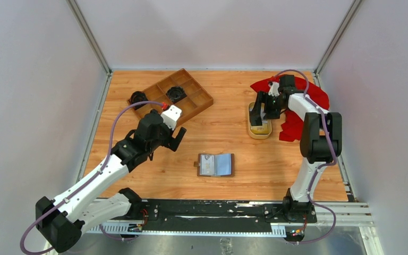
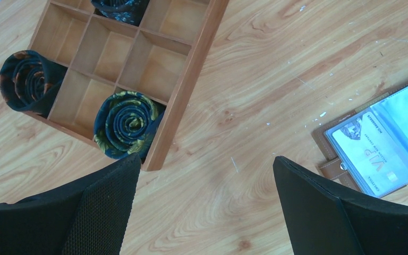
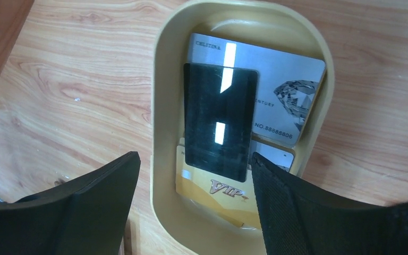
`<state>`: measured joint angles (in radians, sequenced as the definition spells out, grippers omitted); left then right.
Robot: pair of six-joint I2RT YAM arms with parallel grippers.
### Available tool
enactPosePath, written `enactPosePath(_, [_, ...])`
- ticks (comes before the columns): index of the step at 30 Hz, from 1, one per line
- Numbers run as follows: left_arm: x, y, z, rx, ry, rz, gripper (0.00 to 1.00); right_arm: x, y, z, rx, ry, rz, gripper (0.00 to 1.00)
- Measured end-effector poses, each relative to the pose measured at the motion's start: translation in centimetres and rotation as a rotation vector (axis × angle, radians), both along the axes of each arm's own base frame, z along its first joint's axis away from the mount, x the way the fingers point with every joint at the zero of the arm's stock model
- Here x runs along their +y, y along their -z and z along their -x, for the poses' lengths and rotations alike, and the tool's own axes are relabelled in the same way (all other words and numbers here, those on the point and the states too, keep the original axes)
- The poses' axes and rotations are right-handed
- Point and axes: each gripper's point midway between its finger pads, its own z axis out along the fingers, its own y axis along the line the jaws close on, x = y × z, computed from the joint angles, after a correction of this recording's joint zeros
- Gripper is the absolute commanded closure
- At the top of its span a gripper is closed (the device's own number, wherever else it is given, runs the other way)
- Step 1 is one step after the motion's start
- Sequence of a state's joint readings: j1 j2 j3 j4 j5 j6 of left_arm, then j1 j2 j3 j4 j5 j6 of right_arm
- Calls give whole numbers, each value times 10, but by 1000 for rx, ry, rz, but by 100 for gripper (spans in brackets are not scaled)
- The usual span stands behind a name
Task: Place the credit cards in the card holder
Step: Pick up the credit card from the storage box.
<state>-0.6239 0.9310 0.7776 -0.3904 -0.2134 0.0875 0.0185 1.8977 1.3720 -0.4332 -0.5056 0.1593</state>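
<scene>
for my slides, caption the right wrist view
Open right tool over yellow dish: black card atop silver card and gold card

left arm (image 1: pixel 93 180) and right arm (image 1: pixel 309 175): white shells between black joints, each trailed by a lilac cable (image 1: pixel 118 119). left claw (image 2: pixel 204 170) and right claw (image 3: pixel 195 164) have black wedge fingers (image 2: pixel 106 207), mesh-textured. black base rail (image 1: pixel 212 210) at six o'clock.

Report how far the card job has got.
Done: one whitish card sits in a pocket of the open card holder. In hand: the right gripper hangs open over the yellow dish, gripping nothing. Left: the black card, silver card and gold card lie in the dish.
</scene>
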Motion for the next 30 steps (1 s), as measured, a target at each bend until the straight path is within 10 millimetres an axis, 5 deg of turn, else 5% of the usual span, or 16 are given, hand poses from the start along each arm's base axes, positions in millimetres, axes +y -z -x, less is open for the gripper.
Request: enactPosePath(30, [-2,-1,1,0,10,7,0,0,19,-5,61,131,-44,8])
